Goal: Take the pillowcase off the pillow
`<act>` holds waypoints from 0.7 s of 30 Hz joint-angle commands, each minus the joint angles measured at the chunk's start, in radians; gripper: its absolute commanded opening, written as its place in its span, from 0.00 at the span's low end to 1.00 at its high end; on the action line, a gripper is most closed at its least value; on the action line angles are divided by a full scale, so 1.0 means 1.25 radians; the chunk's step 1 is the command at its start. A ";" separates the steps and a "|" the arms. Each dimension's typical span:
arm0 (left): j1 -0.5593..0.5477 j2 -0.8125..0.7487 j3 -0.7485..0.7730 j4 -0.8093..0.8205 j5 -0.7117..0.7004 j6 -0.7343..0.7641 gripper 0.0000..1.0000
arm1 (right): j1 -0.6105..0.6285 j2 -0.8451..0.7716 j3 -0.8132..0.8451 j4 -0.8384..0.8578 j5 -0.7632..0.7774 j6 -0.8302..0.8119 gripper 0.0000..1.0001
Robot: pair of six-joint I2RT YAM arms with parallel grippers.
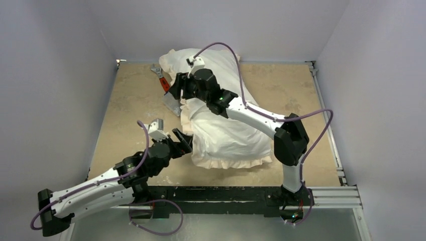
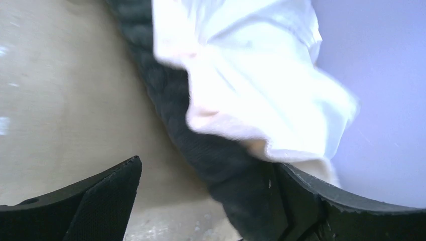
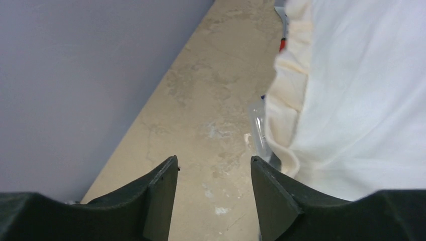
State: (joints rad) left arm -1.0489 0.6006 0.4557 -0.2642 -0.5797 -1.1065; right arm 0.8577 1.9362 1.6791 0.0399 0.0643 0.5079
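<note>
The plump pillowcase, white side up, grey beneath, cream-frilled, lies diagonally on the table.

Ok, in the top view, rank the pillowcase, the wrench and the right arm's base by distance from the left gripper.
1. pillowcase, just right of the left gripper
2. wrench, farther back, slightly left
3. right arm's base, at the near-right edge
</note>
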 commanded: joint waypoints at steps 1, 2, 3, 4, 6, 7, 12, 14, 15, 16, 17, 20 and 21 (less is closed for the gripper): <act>-0.003 -0.015 0.127 -0.265 -0.124 0.044 0.88 | -0.016 -0.105 0.028 0.054 -0.038 -0.018 0.73; -0.003 -0.012 0.147 -0.282 -0.129 0.055 0.89 | -0.019 -0.120 0.020 0.054 -0.028 -0.019 0.75; -0.003 -0.008 0.163 -0.291 -0.132 0.066 0.89 | -0.028 -0.136 0.008 0.053 -0.021 -0.019 0.78; -0.003 -0.002 0.178 -0.298 -0.135 0.081 0.89 | -0.041 -0.154 -0.011 0.053 -0.019 -0.017 0.81; -0.003 0.018 0.204 -0.301 -0.137 0.108 0.89 | -0.083 -0.193 -0.062 0.060 -0.021 -0.005 0.81; -0.003 0.029 0.220 -0.300 -0.139 0.119 0.89 | -0.112 -0.223 -0.098 0.069 -0.030 0.002 0.82; -0.003 0.106 0.256 -0.244 -0.125 0.200 0.90 | -0.252 -0.346 -0.311 0.118 -0.049 0.020 0.87; -0.003 0.151 0.267 -0.215 -0.119 0.221 0.90 | -0.289 -0.383 -0.378 0.124 -0.037 0.022 0.91; -0.003 0.169 0.269 -0.197 -0.112 0.231 0.91 | -0.308 -0.401 -0.412 0.129 -0.029 0.022 0.95; -0.003 0.189 0.269 -0.172 -0.101 0.244 0.91 | -0.326 -0.415 -0.446 0.135 -0.025 0.021 0.98; -0.003 0.210 0.267 -0.144 -0.084 0.257 0.91 | -0.345 -0.427 -0.481 0.143 -0.024 0.021 0.99; -0.003 0.278 0.267 -0.089 -0.048 0.283 0.91 | -0.412 -0.451 -0.582 0.176 -0.058 0.027 0.99; -0.003 0.302 0.270 -0.076 -0.037 0.287 0.91 | -0.434 -0.458 -0.623 0.197 -0.084 0.030 0.99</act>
State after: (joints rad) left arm -1.0489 0.9054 0.7559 -0.4831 -0.6838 -0.8249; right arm 0.3862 1.4120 1.0145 0.1932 0.0254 0.5335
